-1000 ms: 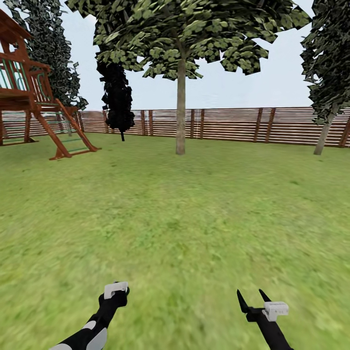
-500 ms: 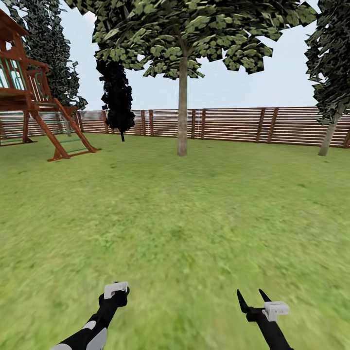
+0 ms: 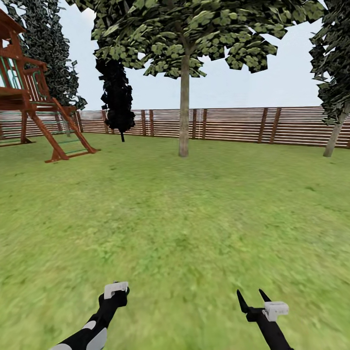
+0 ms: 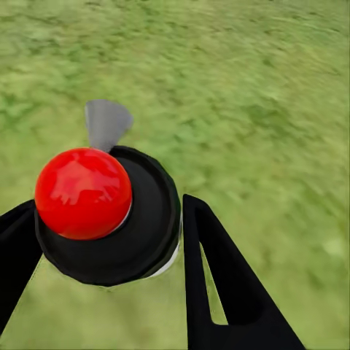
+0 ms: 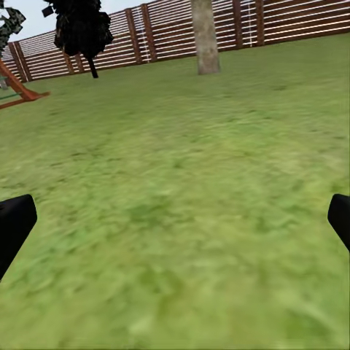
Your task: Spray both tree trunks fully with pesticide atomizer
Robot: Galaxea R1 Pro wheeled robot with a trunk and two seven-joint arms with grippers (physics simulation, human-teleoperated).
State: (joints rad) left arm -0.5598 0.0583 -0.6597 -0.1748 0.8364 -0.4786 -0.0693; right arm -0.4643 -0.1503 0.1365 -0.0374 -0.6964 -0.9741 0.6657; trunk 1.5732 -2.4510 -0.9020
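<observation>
My left gripper (image 3: 115,295) is low over the grass, and in the left wrist view its fingers (image 4: 208,270) are shut on the pesticide atomizer (image 4: 146,226), seen end-on as a black round body with a red knob and a grey nozzle tip. My right gripper (image 3: 253,297) is open and holds nothing. One tree stands straight ahead with its trunk (image 3: 183,116) before the fence, and the same trunk (image 5: 205,36) appears in the right wrist view. A second tree's leaning trunk (image 3: 335,138) is at the far right.
Green lawn (image 3: 184,209) stretches from me to the trees. A brown slat fence (image 3: 233,124) closes the back. A wooden play tower with a ladder (image 3: 43,107) stands at the left, and a thin near-black tree (image 3: 116,97) is beside it.
The whole view has shifted: the middle tree and the right tree sit slightly further right and a little larger, so the camera has moved. Both arms hold the same pose.
</observation>
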